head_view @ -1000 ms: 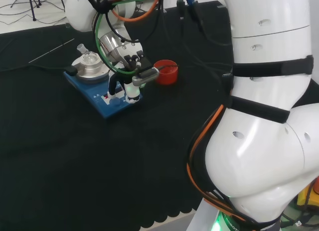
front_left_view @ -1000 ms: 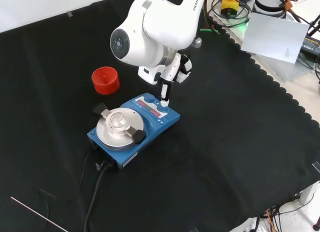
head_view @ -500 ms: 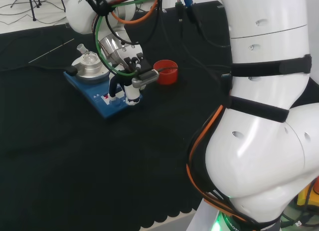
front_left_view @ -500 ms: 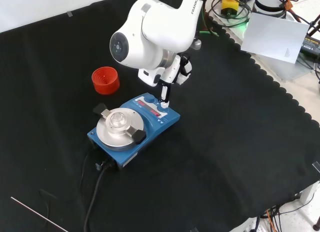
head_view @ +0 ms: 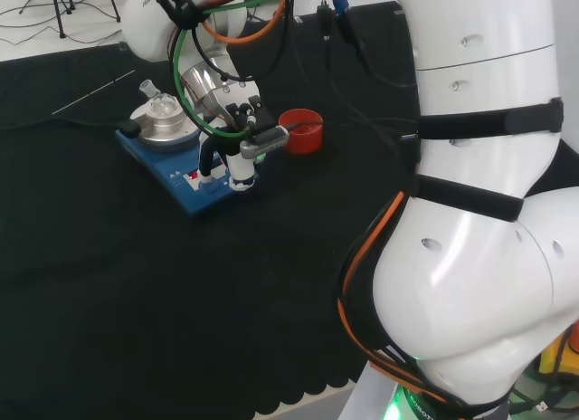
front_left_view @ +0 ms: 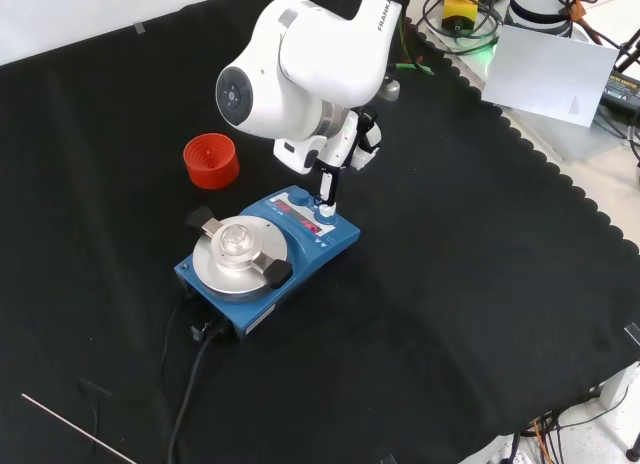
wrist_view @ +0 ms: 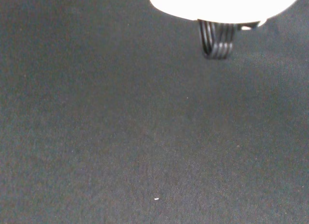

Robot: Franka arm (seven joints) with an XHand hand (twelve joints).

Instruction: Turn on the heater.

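The heater (head_view: 201, 186) is a blue box with a round silver top plate (head_view: 163, 123) and a small clear glass piece (head_view: 161, 101) on it. In the front view the heater (front_left_view: 335, 239) has a control panel with red displays and a knob on the side facing the arm. The hand (head_view: 240, 167) hangs over that panel with one straight finger (front_left_view: 327, 179) pointing down. Its tip is at the panel's knob end, touching or just above it. The thumb sticks out sideways. A blurred white part of the hand (wrist_view: 222, 2) shows over bare cloth in the wrist view.
A red ribbed cup (head_view: 301, 130) stands just right of the heater in the head view; it is the red ribbed cup (front_left_view: 211, 159) behind the heater in the front view. The heater's black cable (front_left_view: 190, 394) runs toward the front. A thin rod (front_left_view: 70, 429) lies near the cloth's front left.
In the front view the arm's big link and the pointing finger have crept slightly down and left. The heater has stayed put.
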